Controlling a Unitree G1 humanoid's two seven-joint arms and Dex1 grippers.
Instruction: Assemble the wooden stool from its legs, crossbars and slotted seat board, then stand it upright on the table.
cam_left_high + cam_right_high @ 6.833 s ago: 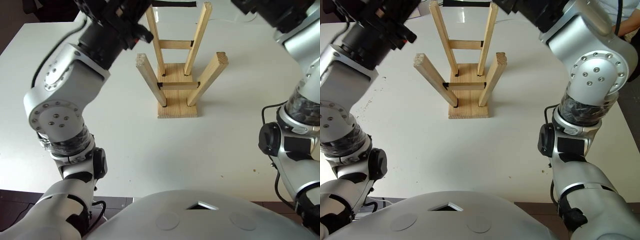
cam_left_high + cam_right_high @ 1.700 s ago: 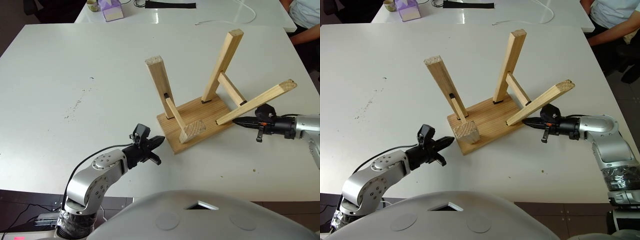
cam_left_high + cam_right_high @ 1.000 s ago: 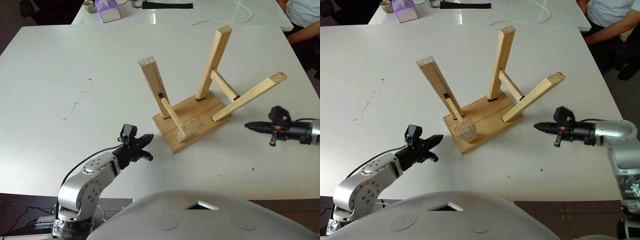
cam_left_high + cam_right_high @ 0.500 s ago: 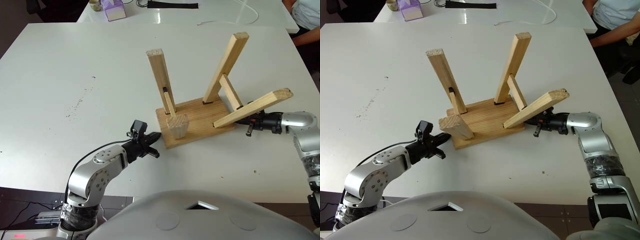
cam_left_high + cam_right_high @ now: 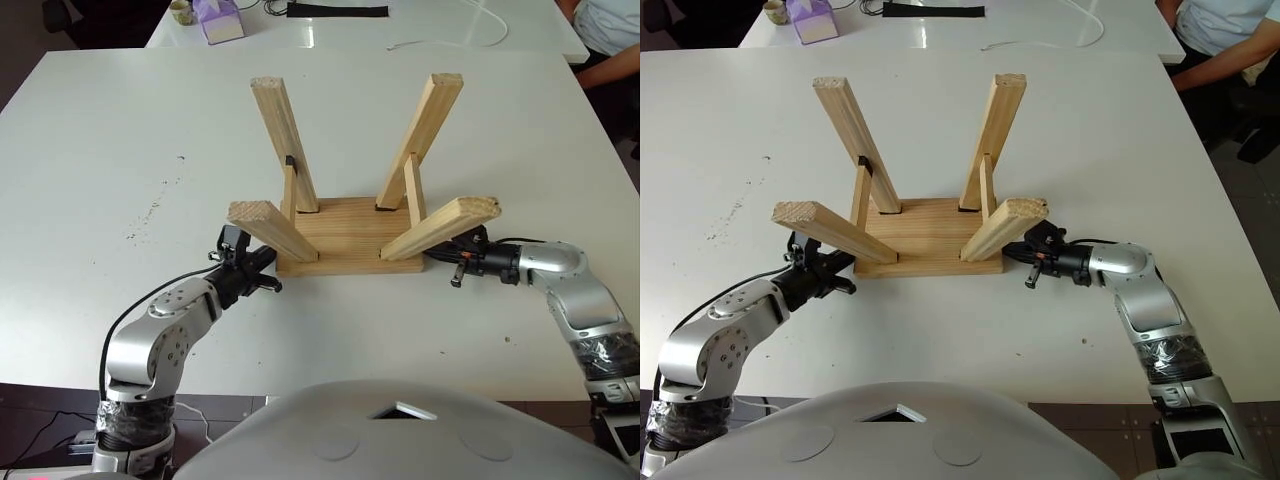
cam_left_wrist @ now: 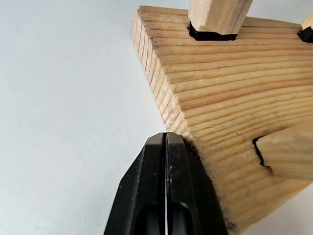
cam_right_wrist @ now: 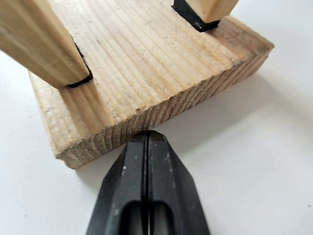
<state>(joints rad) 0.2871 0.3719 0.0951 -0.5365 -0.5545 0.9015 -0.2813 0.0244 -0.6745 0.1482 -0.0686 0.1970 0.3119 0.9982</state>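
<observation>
The wooden stool stands upside down in the middle of the table, its seat board flat on the surface. Four splayed legs point up from the slots, and short crossbars join them in pairs. My left gripper lies low at the board's left end. Its shut fingertips press against the board's side near a corner. At the board's right end my right gripper is also shut, its tip against the board's side.
The white table stretches wide on both sides of the stool, with dark specks at the left. On a second table behind are a tissue box, a cup, a black strip and a white cable.
The stool has turned from a skewed pose to square with the table's front edge. Both grippers now rest against opposite ends of the seat board.
</observation>
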